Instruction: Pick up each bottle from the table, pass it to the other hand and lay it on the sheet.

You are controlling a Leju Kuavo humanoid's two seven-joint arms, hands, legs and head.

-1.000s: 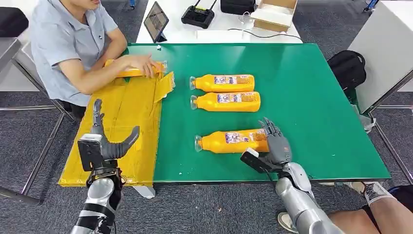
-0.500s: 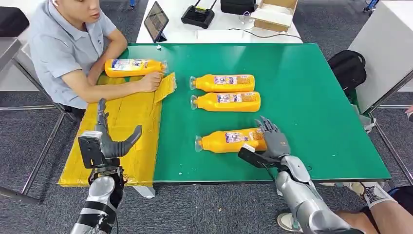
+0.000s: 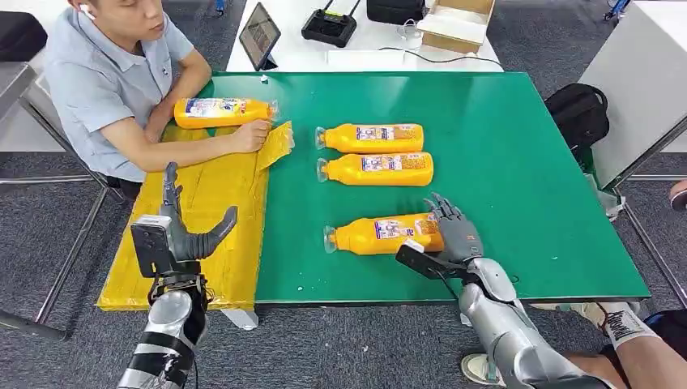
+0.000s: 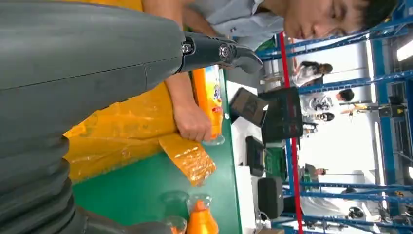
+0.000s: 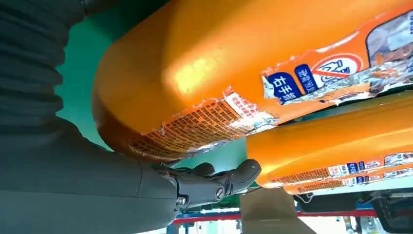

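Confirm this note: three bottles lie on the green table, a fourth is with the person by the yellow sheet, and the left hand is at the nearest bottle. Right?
One error: the right hand, not the left, is at the base of the nearest bottle. The left hand hovers open over the sheet. The head view shows this; the rest stands.

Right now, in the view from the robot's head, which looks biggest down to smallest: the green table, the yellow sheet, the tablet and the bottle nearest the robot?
1. Green table, by far the largest.
2. Yellow sheet.
3. Nearest bottle, by the right robot hand.
4. Tablet, smallest, though it stands farther off and tilted, so its true size is unsure.
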